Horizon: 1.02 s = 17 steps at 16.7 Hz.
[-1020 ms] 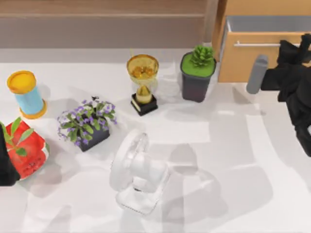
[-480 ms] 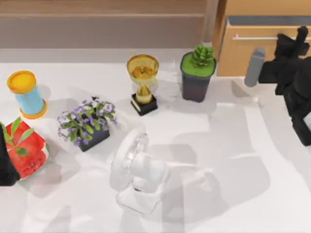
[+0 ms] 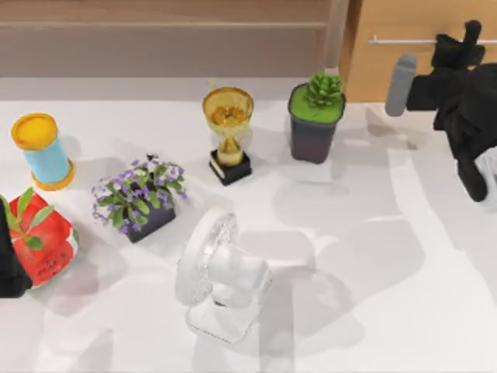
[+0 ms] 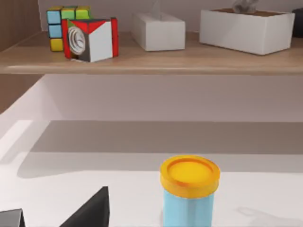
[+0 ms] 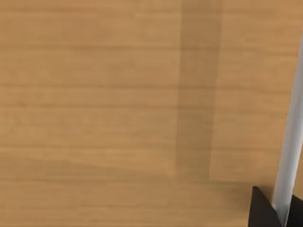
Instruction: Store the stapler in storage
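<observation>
Where R gripper [image 3: 466, 43] meets handle [image 3: 404, 40]: fingertips cropped.

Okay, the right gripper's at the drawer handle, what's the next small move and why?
Probably open the right gripper and back straight off the handle: the drawer front already looks pushed fully in, and the fingers hug the silver bar on both sides. The left gripper idles by the table's left edge.

A white table [image 3: 373, 311] meets a grey-brown shelf unit [image 3: 163, 39]; soft shadows suggest light from overhead, perhaps.
</observation>
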Available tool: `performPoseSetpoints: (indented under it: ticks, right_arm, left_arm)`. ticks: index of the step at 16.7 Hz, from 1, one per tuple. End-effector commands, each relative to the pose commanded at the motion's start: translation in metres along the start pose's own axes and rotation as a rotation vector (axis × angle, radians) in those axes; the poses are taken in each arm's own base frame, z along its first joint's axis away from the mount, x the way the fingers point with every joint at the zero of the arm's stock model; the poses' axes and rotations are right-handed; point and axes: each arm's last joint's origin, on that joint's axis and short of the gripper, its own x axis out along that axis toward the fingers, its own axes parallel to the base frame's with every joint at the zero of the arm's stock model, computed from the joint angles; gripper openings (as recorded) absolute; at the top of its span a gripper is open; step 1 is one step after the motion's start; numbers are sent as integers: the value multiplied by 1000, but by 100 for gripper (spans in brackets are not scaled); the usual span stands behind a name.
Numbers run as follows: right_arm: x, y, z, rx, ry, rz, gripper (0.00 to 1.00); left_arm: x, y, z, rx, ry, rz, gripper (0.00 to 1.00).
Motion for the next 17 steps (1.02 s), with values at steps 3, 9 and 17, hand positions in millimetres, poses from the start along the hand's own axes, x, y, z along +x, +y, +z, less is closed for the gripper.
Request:
performPoseSetpoints:
  ticks: [3,9,17]
  right_arm:
    - [0,0,0,0,0,0,0]
    - [0,0,0,0,0,0,45]
    - [0,0,0,0,0,0,100]
  left_arm:
    - [0,0,0,0,0,0,100]
    - [0,0,0,0,0,0,100]
    - [0,0,0,0,0,0,100]
